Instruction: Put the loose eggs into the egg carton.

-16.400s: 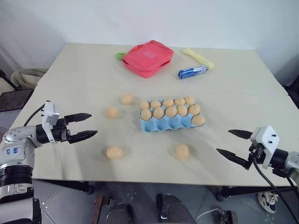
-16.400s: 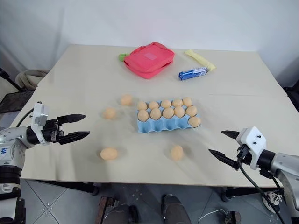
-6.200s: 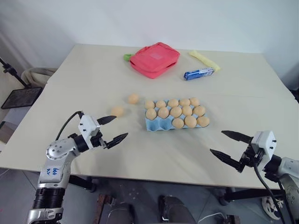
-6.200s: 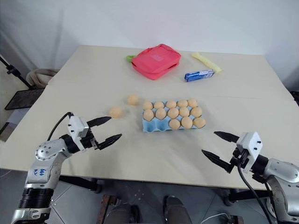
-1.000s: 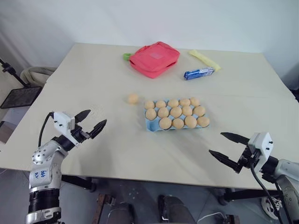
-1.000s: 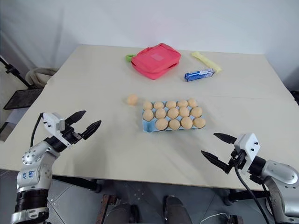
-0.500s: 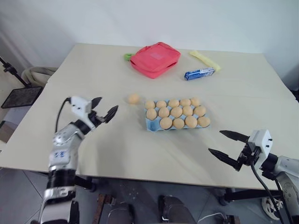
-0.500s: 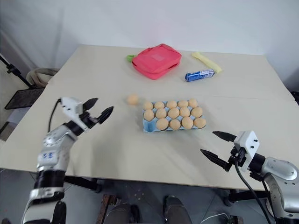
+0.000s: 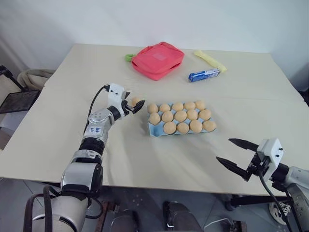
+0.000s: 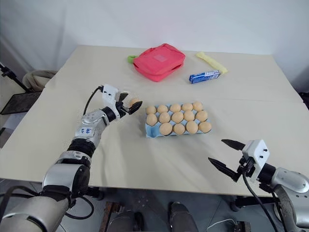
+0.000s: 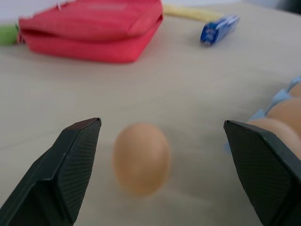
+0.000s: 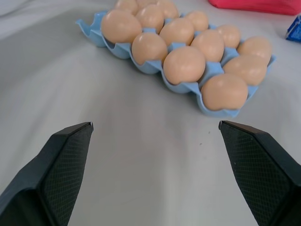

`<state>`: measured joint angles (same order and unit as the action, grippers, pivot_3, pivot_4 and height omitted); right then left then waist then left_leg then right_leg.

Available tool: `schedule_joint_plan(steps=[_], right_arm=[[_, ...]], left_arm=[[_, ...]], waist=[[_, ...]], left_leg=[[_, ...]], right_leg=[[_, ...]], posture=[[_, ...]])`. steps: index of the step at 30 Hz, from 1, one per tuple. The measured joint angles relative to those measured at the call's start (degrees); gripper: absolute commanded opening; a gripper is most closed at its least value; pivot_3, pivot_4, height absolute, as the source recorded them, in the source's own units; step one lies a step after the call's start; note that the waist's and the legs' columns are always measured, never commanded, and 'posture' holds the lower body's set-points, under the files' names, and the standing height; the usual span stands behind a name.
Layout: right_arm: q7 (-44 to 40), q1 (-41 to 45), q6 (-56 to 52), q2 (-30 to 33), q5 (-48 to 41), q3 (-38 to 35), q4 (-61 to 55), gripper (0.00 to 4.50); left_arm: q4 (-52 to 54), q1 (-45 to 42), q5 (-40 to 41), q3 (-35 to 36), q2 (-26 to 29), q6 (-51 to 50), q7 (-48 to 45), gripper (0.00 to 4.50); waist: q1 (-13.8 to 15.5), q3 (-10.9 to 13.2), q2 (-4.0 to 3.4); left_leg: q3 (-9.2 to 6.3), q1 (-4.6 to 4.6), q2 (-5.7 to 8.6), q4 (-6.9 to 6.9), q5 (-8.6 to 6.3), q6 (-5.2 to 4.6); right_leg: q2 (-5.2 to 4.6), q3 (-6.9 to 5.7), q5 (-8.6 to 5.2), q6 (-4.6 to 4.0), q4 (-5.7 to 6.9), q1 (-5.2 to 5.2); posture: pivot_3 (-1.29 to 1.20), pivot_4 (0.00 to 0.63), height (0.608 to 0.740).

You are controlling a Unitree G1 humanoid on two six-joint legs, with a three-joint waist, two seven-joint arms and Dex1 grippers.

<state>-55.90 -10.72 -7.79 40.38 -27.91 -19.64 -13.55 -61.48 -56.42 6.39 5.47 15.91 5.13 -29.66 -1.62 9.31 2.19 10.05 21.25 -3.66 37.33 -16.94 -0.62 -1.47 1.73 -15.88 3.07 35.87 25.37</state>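
Observation:
One loose egg point(image 9: 136, 100), tan-orange, lies on the table just left of the egg carton point(image 9: 155, 130). The carton is a light-blue tray holding several eggs, with its front-left cup bare. My left gripper point(image 9: 134, 104) is open, with a finger on each side of the loose egg. In the left wrist view the egg point(image 11: 141, 157) sits between the spread fingers point(image 11: 70, 160), closer to one. My right gripper point(image 9: 225, 150) hangs open and empty near the table's front right edge. It faces the carton point(image 12: 214, 110) from a distance.
A red pouch point(image 9: 158, 59), a blue wrapped bar point(image 9: 202, 75), a yellow strip point(image 9: 210, 60) and a small green thing point(image 9: 128, 57) lie at the back of the table. Bare tabletop point(image 9: 159, 159) spreads in front of the carton.
My left gripper has swung forward and to the right, from the table's left side up to the loose egg, staying open. The right gripper has shifted slightly.

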Motion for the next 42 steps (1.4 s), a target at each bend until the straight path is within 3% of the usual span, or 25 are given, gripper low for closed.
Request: schedule_joint_plan(steps=[16, 19, 25, 26, 30, 33, 36, 42], right_arm=[[2.0, -0.9, -0.2, 0.0, -0.3, -0.7, -1.1, 4.50], [2.1, -0.9, -0.2, 0.0, -0.3, -0.7, -1.1, 4.50], [2.2, -0.9, -0.2, 0.0, -0.2, -0.7, -1.1, 4.50], [2.2, -0.8, -0.3, 0.0, -0.2, -0.7, -1.1, 4.50], [2.3, -0.3, -0.5, 0.0, -0.2, -0.7, -1.1, 4.50], [2.4, -0.1, -0.9, 0.0, -0.2, -0.7, -1.1, 4.50], [2.4, -0.2, -1.0, 0.0, -0.2, -0.7, -1.1, 4.50], [3.0, -0.1, -1.0, -0.4, 0.0, -0.6, -1.0, 4.50]], left_arm=[[-10.6, -7.4, -4.7, -1.0, -1.7, -1.5, 5.3, 4.45], [-11.3, -7.5, -4.8, -1.0, -1.8, -3.5, 6.3, 3.85], [-11.5, -7.5, -4.8, -0.9, -1.9, -4.3, 6.9, 1.91], [-11.5, -7.5, -4.8, -0.9, -1.9, -4.1, 6.8, 1.72], [-11.4, -7.5, -4.7, -0.8, -1.7, -2.4, 5.4, 1.72], [-10.7, -7.5, -3.9, 0.4, -1.3, -1.0, 2.5, 1.72], [-6.0, -7.5, -0.8, 1.8, -1.1, -0.6, -6.4, 1.72], [15.2, -1.1, 4.1, -1.6, 1.3, -9.6, -25.7, 1.72]], waist=[[0.1, 0.0, 0.02], [0.0, 0.0, 0.02], [0.0, 0.0, 0.02], [0.0, 0.0, 0.02], [0.0, 0.0, 0.02], [0.0, 0.0, 0.02], [0.1, 0.0, 0.03], [-0.3, 0.0, -0.05]], left_leg=[[-0.01, 0.00, 0.03, 0.01, -0.01, -0.01], [-0.01, 0.00, 0.03, 0.01, -0.01, -0.02], [-0.01, 0.00, 0.03, 0.00, 0.00, 0.00], [-0.01, 0.00, 0.03, 0.00, 0.00, 0.00], [0.01, 0.00, 0.03, 0.01, 0.01, 0.00], [0.01, 0.00, 0.02, 0.01, 0.01, 0.02], [0.02, 0.05, 0.02, 0.01, 0.08, 0.14], [0.19, -0.07, 0.00, 0.01, 0.10, 0.30]], right_leg=[[0.01, -0.02, 0.00, 0.00, 0.02, 0.01], [0.01, -0.02, 0.00, 0.00, 0.03, 0.01], [0.02, -0.03, 0.00, 0.00, 0.03, 0.01], [0.01, -0.03, 0.00, 0.00, 0.03, 0.01], [0.01, -0.03, 0.00, 0.00, 0.04, 0.01], [0.02, -0.03, 0.00, 0.00, 0.05, 0.01], [0.04, -0.08, 0.00, 0.00, 0.04, 0.03], [0.09, 0.01, -0.03, 0.04, 0.11, 0.02]], posture=[[0.00, 0.150, 0.740], [0.00, 0.150, 0.740], [0.00, 0.150, 0.740], [0.00, 0.150, 0.740], [0.00, 0.150, 0.740], [0.00, 0.150, 0.740], [0.00, 0.150, 0.740], [0.00, 0.150, 0.740]])
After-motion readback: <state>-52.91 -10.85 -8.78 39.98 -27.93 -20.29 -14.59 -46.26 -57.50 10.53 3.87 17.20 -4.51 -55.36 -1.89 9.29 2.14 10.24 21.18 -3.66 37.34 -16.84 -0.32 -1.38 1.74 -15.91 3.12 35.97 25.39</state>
